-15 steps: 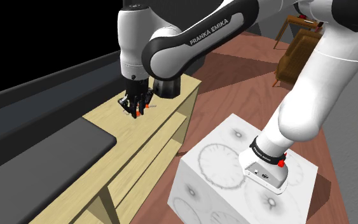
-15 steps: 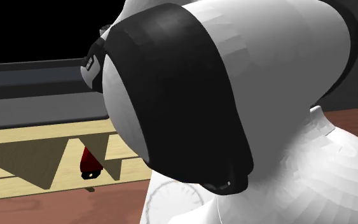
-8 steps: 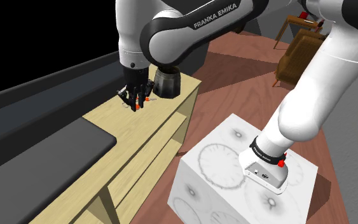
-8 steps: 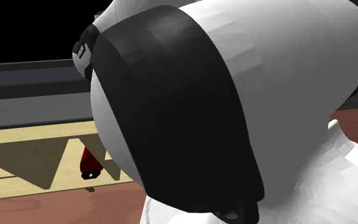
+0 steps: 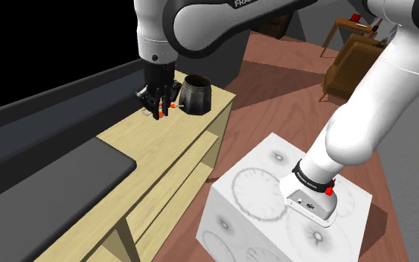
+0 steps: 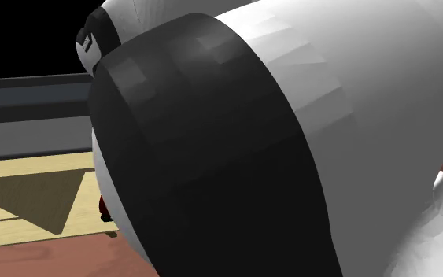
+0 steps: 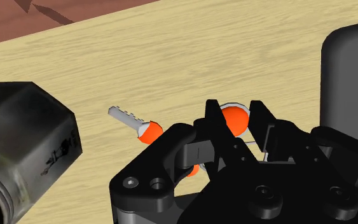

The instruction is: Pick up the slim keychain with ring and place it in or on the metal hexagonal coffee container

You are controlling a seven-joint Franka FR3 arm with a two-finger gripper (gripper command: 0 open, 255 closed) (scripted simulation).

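Keychain [image 5: 163, 113] is dangling just to the shoulder view's left of the dark hexagonal container [image 5: 195, 93]. In the wrist view my fingers [image 7: 260, 119] are clamping its orange bead. I am judging this the carry; next I am needing to move over the container's mouth.

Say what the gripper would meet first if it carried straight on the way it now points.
Probably the wooden tabletop, beside the dark container; the keychain the gripper clasps would touch down first. Depth is unclear.
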